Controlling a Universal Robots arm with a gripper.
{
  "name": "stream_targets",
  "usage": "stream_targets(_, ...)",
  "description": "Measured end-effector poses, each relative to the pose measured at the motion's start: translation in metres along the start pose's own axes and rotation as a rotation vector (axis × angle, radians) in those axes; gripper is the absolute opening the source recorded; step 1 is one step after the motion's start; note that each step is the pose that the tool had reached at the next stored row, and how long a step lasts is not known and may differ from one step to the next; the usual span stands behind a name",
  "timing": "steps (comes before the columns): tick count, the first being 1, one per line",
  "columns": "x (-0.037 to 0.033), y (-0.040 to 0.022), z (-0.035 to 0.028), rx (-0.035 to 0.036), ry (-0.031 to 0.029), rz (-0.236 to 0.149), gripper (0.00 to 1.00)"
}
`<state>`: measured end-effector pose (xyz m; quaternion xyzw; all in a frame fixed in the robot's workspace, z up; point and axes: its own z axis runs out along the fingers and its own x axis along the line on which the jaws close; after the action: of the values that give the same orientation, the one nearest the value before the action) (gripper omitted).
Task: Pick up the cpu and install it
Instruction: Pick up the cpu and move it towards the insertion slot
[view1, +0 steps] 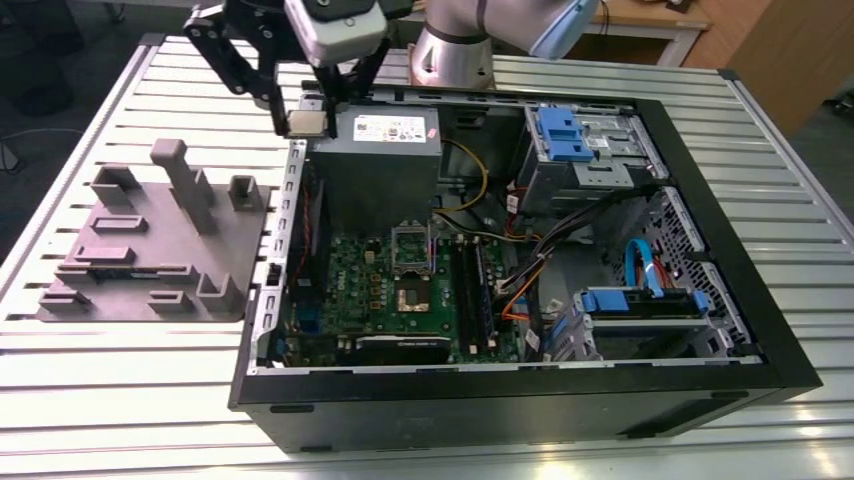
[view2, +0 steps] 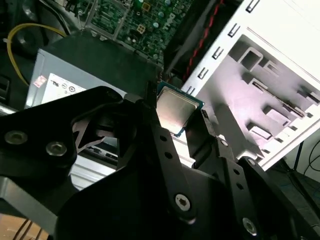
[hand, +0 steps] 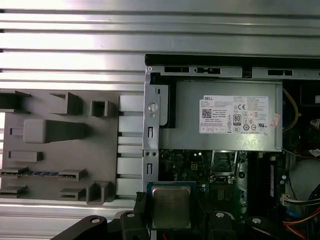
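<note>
We see the end effector (view1: 306, 120) clamped on the cpu (view2: 174, 111) by its edges, aloft beside the power supply (view1: 380, 175) at the far side of the case (view1: 507, 405), toward the exterior view's left, where so thin a hold could let it twist or drop.

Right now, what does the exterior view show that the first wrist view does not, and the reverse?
Exterior view: the whole open case, its blue drive cages and the arm rising behind it. First wrist view: the metal top of the cpu seen face-on. Both: the tool gripping the cpu near the grey power supply, with the grey fixture tray beside the case.
</note>
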<state>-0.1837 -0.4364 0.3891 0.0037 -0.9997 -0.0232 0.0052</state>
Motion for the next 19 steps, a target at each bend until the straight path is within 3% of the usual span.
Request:
stream_targets(11,-0.0273,-0.0002,0.0004,0.0,0.0,0.0,0.47)
stream_targets(14,-0.0309,-0.0003,0.0004,0.0,0.0,0.0,0.47)
stream_targets(19,-0.0312,-0.0003,0.0004,0.0,0.0,0.0,0.47)
